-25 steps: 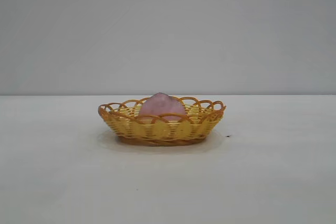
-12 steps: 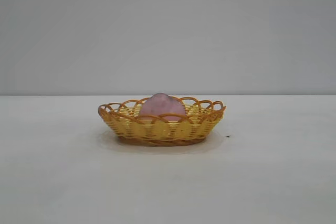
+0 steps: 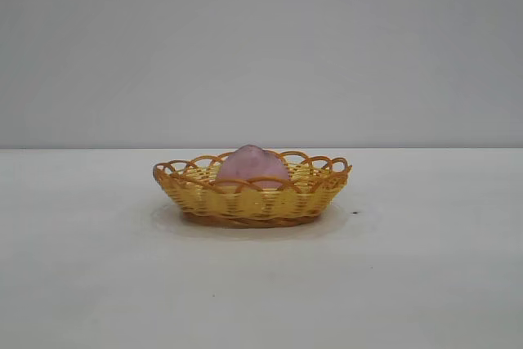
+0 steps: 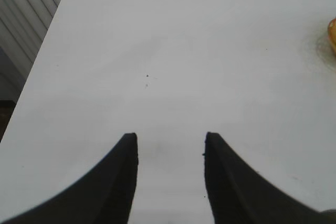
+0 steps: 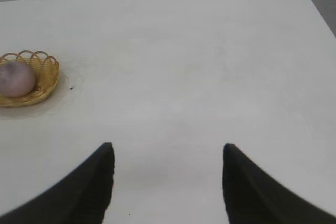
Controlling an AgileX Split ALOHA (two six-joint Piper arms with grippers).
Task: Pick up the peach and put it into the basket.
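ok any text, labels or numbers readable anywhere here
None: no words, labels, brands, numbers or signs in any view.
The basket is plain wicker, the peach unmarked, the table bare white.
The left gripper and right gripper fingers are plain black.

No visible change in exterior view, peach [image 3: 252, 163] & basket [image 3: 250, 199] unmoved

Looks like a lab or test bench: bare white table [image 3: 98, 284] under a plain grey wall [image 3: 261, 46], only a wicker basket [image 3: 245, 200] as prop near centre. White ribbed panel [image 4: 26, 3] past the table edge at 10 o'clock, left wrist view.
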